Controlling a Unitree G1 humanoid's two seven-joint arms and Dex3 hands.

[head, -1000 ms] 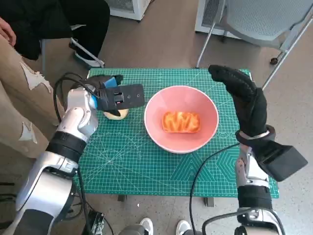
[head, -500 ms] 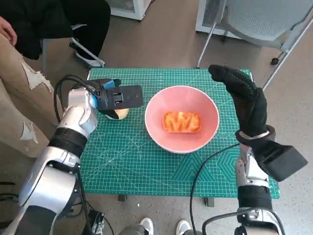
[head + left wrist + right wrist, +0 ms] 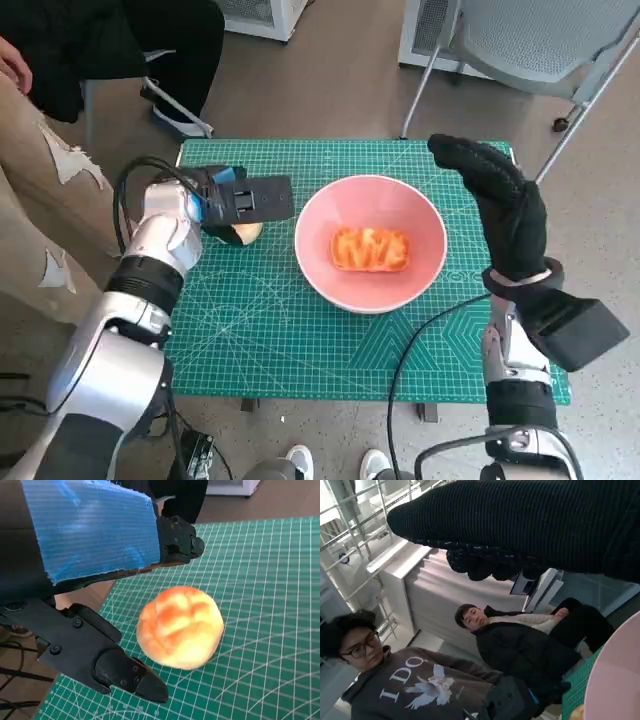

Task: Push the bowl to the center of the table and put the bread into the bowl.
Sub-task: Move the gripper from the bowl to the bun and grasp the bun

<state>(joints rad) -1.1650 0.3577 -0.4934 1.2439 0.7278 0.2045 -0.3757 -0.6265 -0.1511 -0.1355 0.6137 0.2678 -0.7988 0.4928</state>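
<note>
A small desk (image 3: 300, 330) stands on a grey-brown floor (image 3: 330, 90), its top covered edge to edge by a green cutting mat (image 3: 260, 310) printed with a pale grid and angle lines. On the mat, about the middle, sits a pink bowl (image 3: 345, 285), and inside it lies an orange-glazed piece of bread (image 3: 371, 249). Toward the robot's left side of the mat rests a round, pale golden bun (image 3: 245, 234), close to the bowl but apart from it; in the left wrist view the bun (image 3: 180, 626) sits on the grid near the mat's edge. A black cable (image 3: 420, 335) crosses the mat's near right part.
</note>
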